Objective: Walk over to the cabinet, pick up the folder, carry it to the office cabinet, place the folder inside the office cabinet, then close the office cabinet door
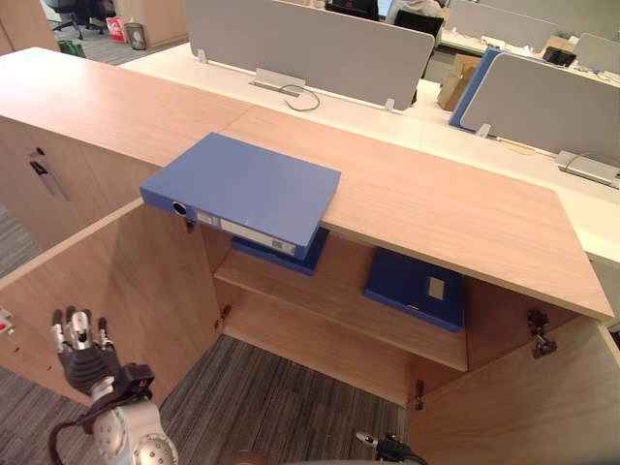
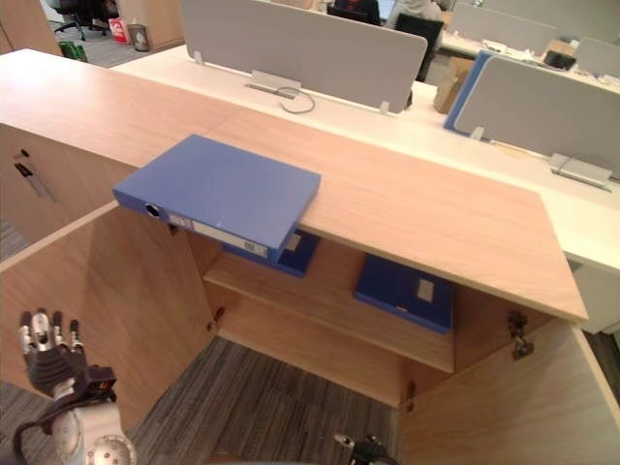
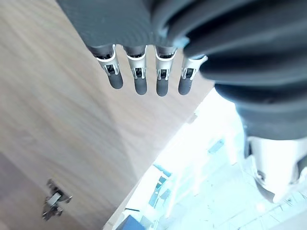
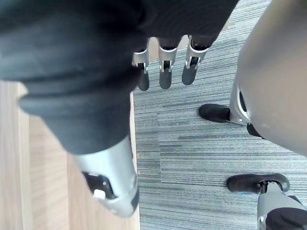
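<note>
Got the folder (image 1: 247, 189) lying flat on the cabinet top (image 1: 455, 208), blue, spine end poking out past the front edge above the open compartment. Not held by anything.

Seeing the left robot hand (image 1: 85, 360) low and to the left of the folder, well apart from it, raised in front of the open left door (image 1: 116, 281). Reading that robot hand as open: fingers (image 3: 139, 81) straight in a row in the left wrist view, gripping nothing, with a wood panel (image 3: 57, 120) and a hinge (image 3: 55, 203) just past them. Can't tell whether the fingertips touch the wood.

Placing the right robot hand (image 4: 165, 74) down low over grey carpet (image 4: 192, 143), with wood alongside. Fingers straight and pointing at the floor, so also open and empty.

Inside the cabinet, noting two more on the shelf (image 1: 329, 300): one spare folder (image 1: 281, 254) directly under the overhanging spine end, another spare folder (image 1: 417, 288) further right, lying flat. Seeing the right door (image 1: 513, 397) open too, with the right-door hinge (image 1: 540, 334) showing on the cabinet side wall.

Behind the cabinet, seeing a white desk (image 1: 194, 68) with grey partitions (image 1: 310, 44) and a looped cable (image 1: 302, 97) on it.
</note>
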